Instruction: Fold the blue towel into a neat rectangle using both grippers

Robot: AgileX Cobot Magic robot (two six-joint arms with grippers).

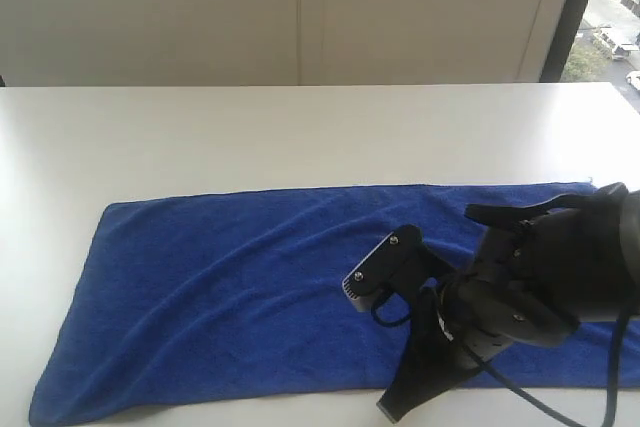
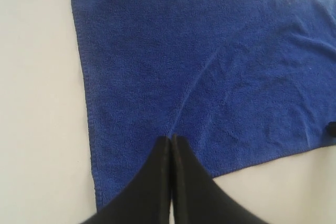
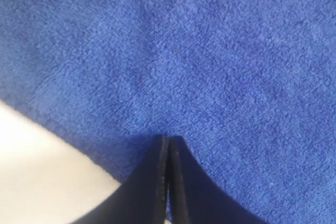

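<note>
The blue towel [image 1: 230, 287] lies spread flat and lengthwise on the white table [image 1: 300, 127], with a few shallow creases. My right gripper [image 1: 393, 410] points down at the towel's front edge, right of the middle. In the right wrist view it [image 3: 169, 138] is shut, just over the towel [image 3: 210, 51] near its hem, with nothing between the jaws. The left gripper [image 2: 171, 138] is also shut and empty. It hovers over the towel [image 2: 210, 66] near one end, where a crease runs away from its tips. The left arm is out of the exterior view.
The bulky black right arm [image 1: 560, 277] and its cables cover the towel's right part. Bare table [image 2: 37, 103] borders the towel's short end and front hem. A wall and a window [image 1: 610, 17] stand behind the table.
</note>
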